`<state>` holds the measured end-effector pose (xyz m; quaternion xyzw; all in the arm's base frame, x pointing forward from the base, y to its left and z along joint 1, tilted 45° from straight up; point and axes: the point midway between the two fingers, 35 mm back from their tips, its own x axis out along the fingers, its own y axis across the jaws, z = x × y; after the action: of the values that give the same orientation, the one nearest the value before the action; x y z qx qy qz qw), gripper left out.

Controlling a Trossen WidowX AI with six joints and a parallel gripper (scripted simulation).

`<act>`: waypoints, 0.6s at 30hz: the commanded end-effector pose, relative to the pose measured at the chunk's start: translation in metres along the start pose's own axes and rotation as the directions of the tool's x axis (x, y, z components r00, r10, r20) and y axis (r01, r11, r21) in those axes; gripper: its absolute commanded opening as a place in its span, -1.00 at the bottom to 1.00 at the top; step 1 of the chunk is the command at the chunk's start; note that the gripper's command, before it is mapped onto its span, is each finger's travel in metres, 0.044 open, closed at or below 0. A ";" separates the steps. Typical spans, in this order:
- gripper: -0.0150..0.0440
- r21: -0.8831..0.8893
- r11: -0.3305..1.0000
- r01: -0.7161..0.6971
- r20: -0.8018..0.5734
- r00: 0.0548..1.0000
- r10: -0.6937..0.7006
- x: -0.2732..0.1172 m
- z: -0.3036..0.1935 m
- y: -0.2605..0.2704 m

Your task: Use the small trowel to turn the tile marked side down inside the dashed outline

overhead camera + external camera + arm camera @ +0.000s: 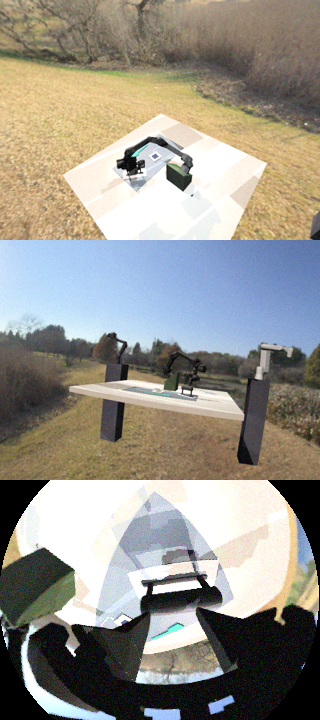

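Note:
The tile (155,156) (158,390) lies flat on the mat (147,165) (155,525), dark marked square up, beside the dashed outline. Part of the tile (123,621) shows behind a finger in the wrist view. The trowel, a white plate with a black raised handle (187,388) (181,599), stands at the mat's other end, handle up. My gripper (133,169) (190,382) (174,612) is open above the trowel, fingertips near the handle, with nothing between them. In the top view my gripper hides much of the handle.
A turquoise strip (140,150) (157,394) (169,631) lies along one mat edge, near the tile. A dark green block (178,176) (173,383) (40,585) stands beside the mat, close to my arm's base. Two other arms stand on pillars beyond the table.

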<state>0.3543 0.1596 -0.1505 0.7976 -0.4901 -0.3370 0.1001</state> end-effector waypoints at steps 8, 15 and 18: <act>0.53 0.350 0.935 0.048 -0.114 0.993 -0.009 0.006 0.010 0.005; 0.53 0.546 0.829 0.120 -0.180 0.983 -0.024 0.007 0.014 0.007; 0.53 0.620 0.769 0.156 -0.208 0.978 -0.031 0.007 0.016 0.008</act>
<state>0.3449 0.1561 -0.1573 0.8345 -0.5262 -0.1199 -0.1113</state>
